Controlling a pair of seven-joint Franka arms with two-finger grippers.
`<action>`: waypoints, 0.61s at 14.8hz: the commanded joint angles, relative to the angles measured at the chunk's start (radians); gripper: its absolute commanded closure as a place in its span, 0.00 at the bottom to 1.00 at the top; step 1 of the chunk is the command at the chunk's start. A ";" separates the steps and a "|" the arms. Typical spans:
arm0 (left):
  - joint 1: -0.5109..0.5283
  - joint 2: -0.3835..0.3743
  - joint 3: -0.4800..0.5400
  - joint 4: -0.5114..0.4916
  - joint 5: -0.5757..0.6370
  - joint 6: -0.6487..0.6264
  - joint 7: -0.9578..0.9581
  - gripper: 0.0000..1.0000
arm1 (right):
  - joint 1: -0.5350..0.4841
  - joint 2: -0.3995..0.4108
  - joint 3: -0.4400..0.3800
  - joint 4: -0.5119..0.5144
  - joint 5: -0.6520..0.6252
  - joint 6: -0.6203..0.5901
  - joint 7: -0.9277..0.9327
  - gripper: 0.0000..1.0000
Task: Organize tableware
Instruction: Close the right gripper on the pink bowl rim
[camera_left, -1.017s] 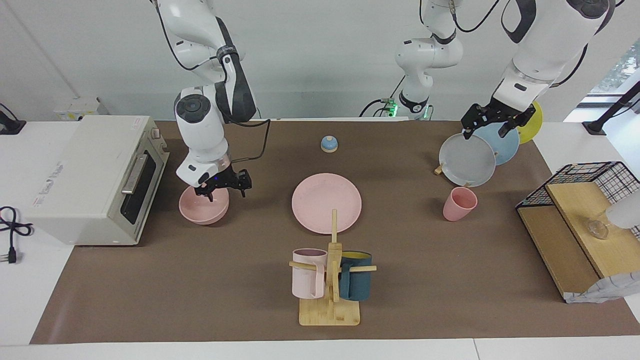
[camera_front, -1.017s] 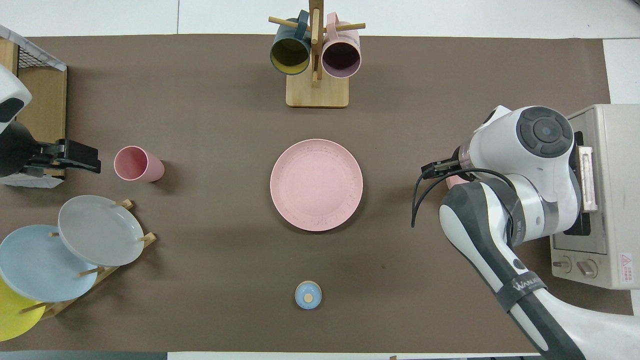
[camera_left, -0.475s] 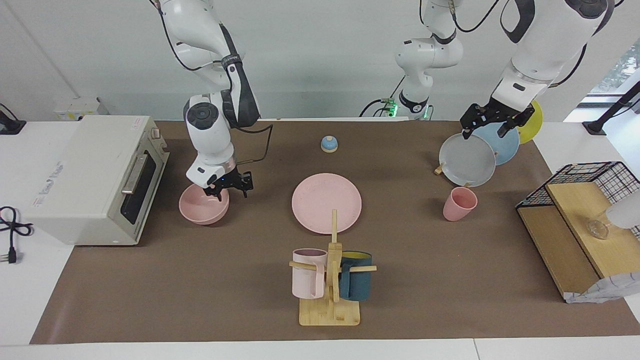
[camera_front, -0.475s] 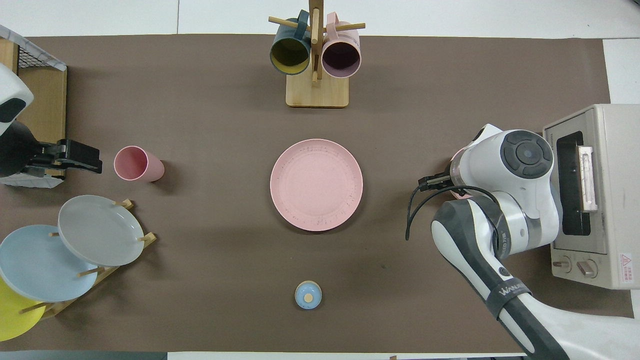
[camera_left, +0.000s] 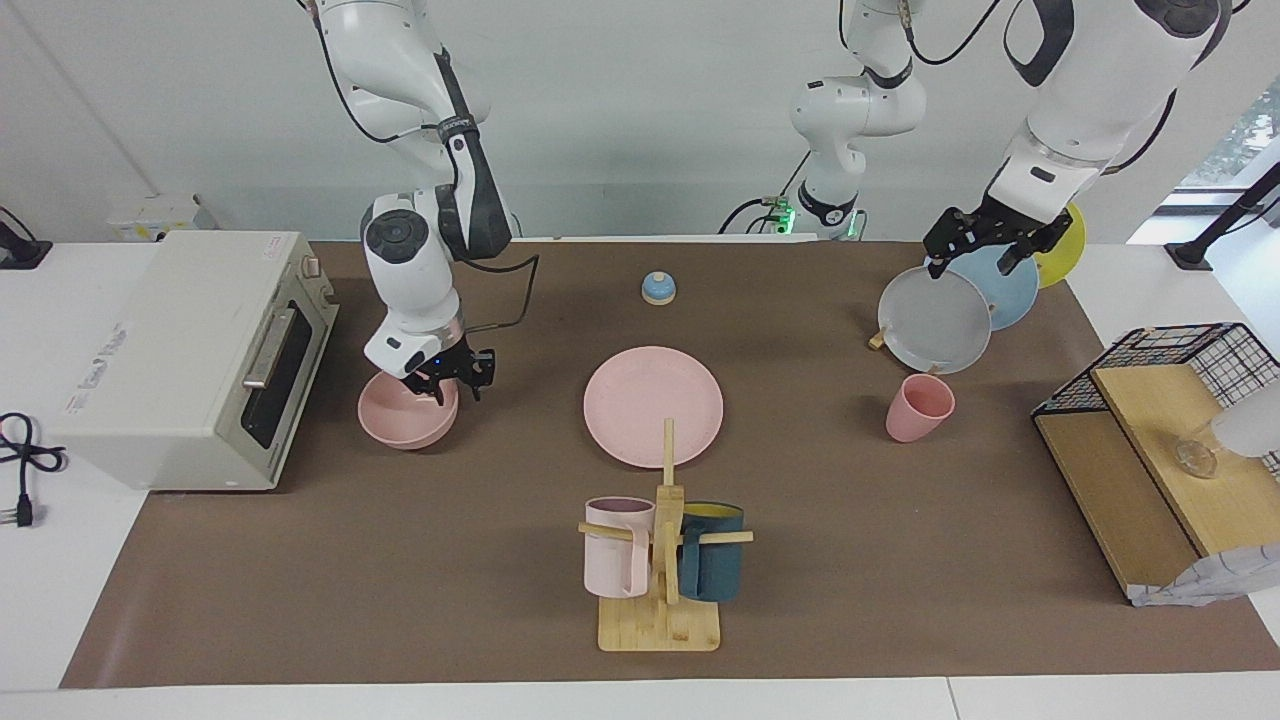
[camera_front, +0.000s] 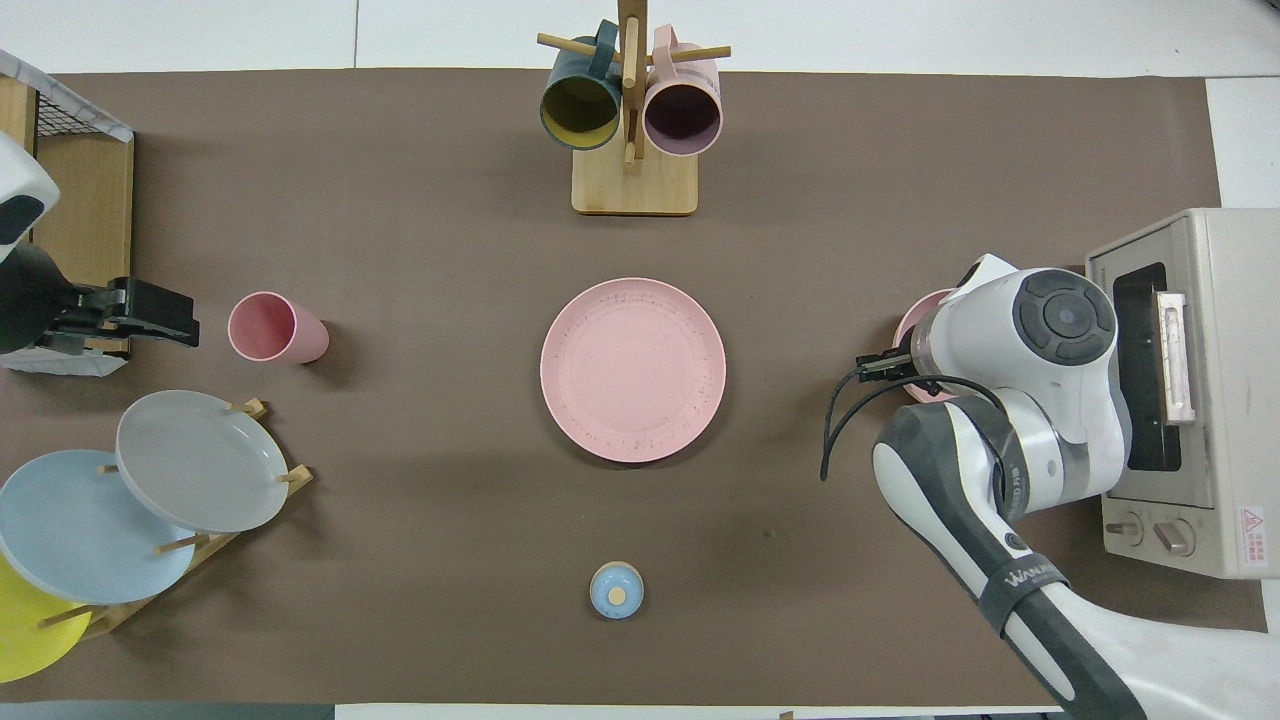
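Your right gripper (camera_left: 450, 380) sits low at the rim of the pink bowl (camera_left: 405, 415), at the edge toward the middle of the table, about three o'clock on the bowl in the facing view. Its fingers look set around the rim, but you cannot tell from either view whether they have closed on it, and in the overhead view the arm's wrist covers most of the bowl (camera_front: 915, 325). The bowl stands on the brown mat just in front of the toaster oven (camera_left: 190, 350), at the right arm's end of the table.

Your left gripper (camera_left: 985, 250) waits in the air beside the rack of upright plates (camera_left: 935, 320), at twelve o'clock from the pink cup (camera_left: 918, 407) in the facing view; its fingers appear spread and hold nothing.

You have the pink plate (camera_front: 633, 369) flat at the middle of the mat. The cup (camera_front: 272, 327) stands upright, well apart from the plate toward the left arm's end. The mug tree (camera_front: 632, 130) is at twelve o'clock from the plate in the overhead view, and a small blue bell (camera_front: 616, 590) at six o'clock.
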 joint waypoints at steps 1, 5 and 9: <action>0.017 -0.020 -0.011 -0.021 0.016 0.013 -0.011 0.00 | -0.010 -0.020 0.005 -0.030 -0.014 0.026 -0.014 0.42; 0.017 -0.010 -0.010 -0.044 0.016 0.054 -0.014 0.00 | -0.011 -0.020 0.005 -0.031 -0.022 0.026 -0.023 0.61; 0.017 -0.010 -0.010 -0.045 0.016 0.056 -0.014 0.00 | -0.027 -0.020 0.005 -0.031 -0.025 0.026 -0.062 0.96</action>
